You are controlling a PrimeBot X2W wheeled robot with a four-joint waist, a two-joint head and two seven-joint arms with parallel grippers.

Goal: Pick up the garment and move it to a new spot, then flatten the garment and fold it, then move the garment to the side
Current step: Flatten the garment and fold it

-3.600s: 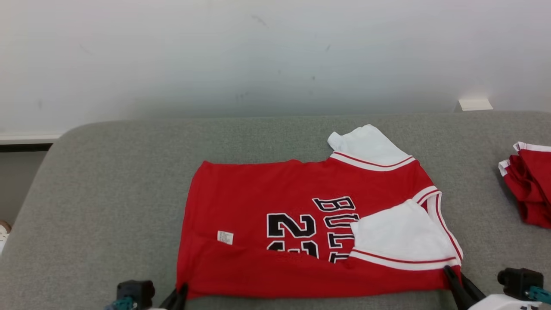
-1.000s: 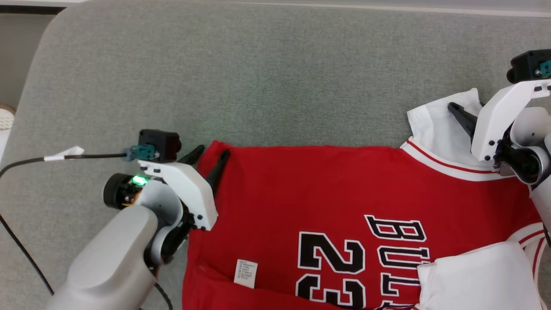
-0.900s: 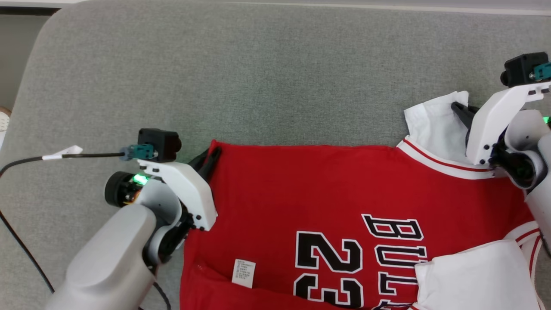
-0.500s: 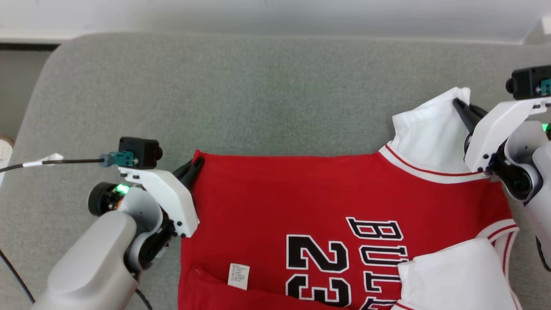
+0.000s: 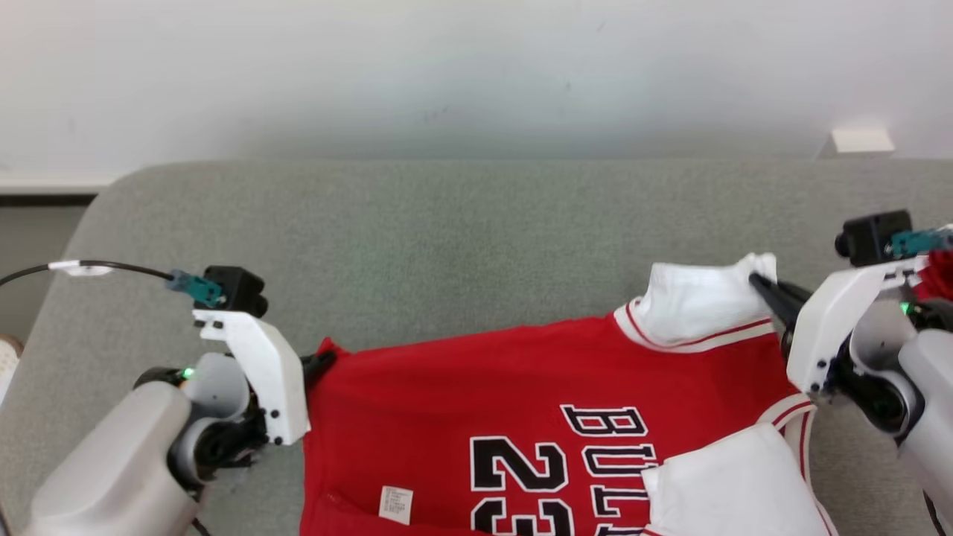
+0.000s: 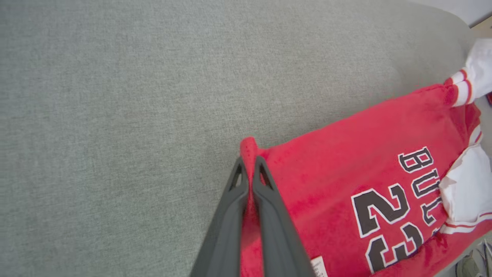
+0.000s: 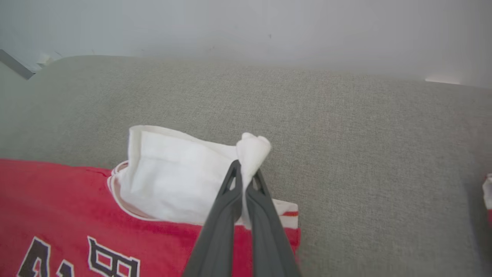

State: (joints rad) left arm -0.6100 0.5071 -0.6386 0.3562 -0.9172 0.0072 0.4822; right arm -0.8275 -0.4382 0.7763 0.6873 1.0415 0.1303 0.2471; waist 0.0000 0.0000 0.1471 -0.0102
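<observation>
A red basketball jersey [image 5: 476, 402] with black "23" lettering and white sleeves is spread on a grey fabric-covered worktop [image 5: 447, 223], with a white wall [image 5: 447, 74] beyond its far side.

The jersey's far left corner is pinched by the left tool [image 5: 322, 362]. In the head view little more than the dark tips is seen past the white bracket. In the left wrist view the two fingers of the left tool [image 6: 249, 169] are seen pressed together, with a ridge of red cloth squeezed between them.

At the jersey's far right, a white sleeve [image 5: 696, 301] is gripped by the right tool [image 5: 763, 286]. In the right wrist view a knob of white cloth is seen standing above the closed tips.

A second white sleeve [image 5: 715, 484], folded over the jersey's lettering, and a white label [image 5: 395, 502] near the jersey's left edge are seen from the head.
</observation>
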